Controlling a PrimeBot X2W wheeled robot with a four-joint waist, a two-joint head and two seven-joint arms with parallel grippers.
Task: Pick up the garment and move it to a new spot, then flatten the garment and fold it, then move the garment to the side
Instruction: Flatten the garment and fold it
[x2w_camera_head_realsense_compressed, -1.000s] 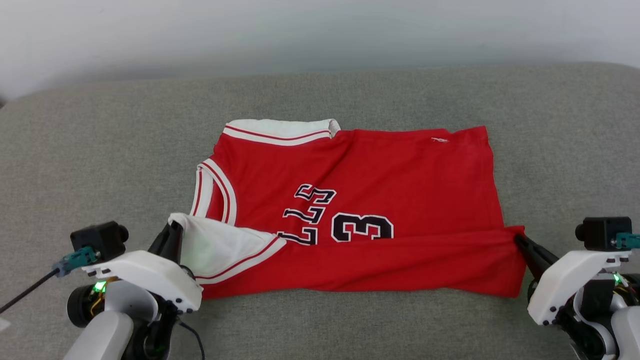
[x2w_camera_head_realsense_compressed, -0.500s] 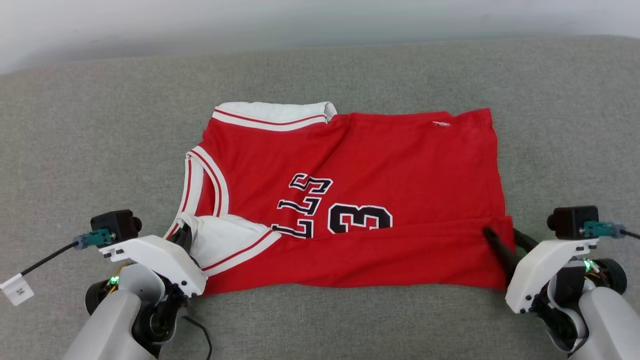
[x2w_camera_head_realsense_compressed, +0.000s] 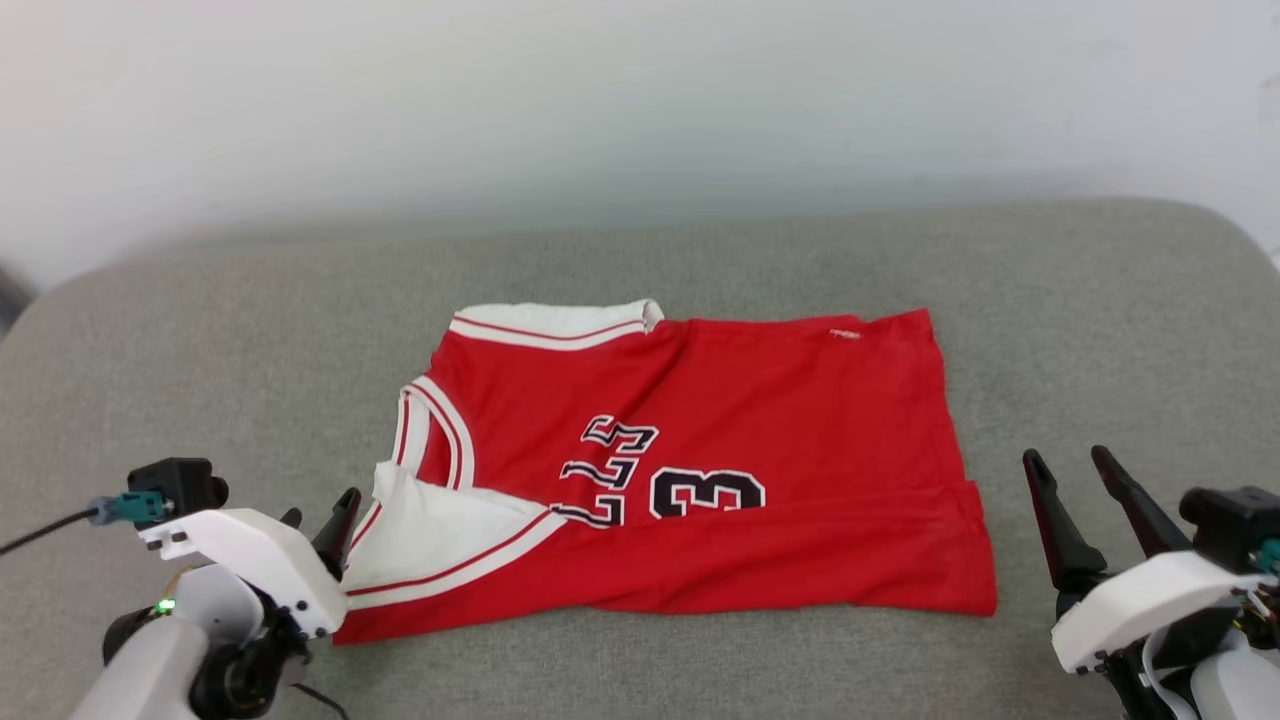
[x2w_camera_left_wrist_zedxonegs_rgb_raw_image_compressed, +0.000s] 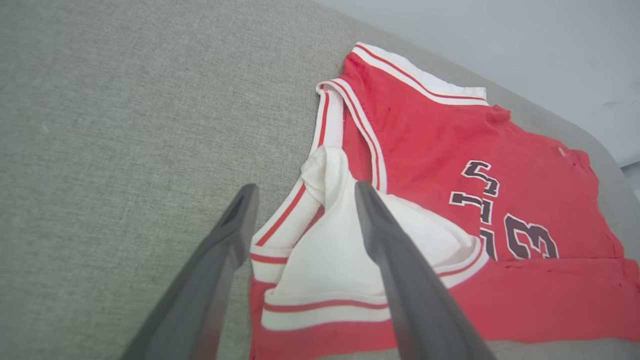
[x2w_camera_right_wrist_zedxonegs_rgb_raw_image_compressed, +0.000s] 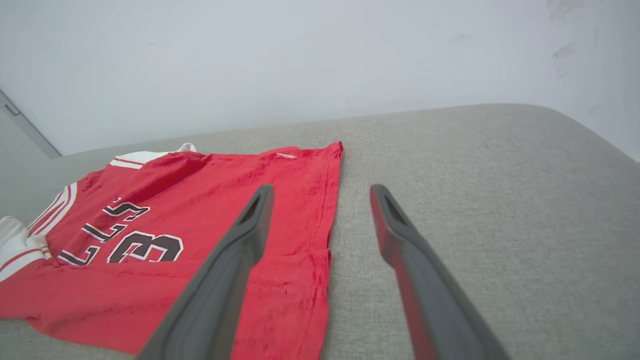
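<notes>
Left hand (x2w_camera_left_wrist_zedxonegs_rgb_raw_image_compressed: 305, 187), right hand (x2w_camera_head_realsense_compressed: 1066, 457) spread; one garment (x2w_camera_head_realsense_compressed: 800, 420).

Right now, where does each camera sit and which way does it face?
Head view: on the robot's head, facing forward and down at the garment on the grey cushion; the open left gripper shows lower left, the open right gripper lower right.
Left wrist view: on the left wrist, looking along its fingers at the garment's white trim.
Right wrist view: on the right wrist, looking along its fingers past the garment's side edge toward the wall.
Shared: both wrist views show the chest number.
</notes>
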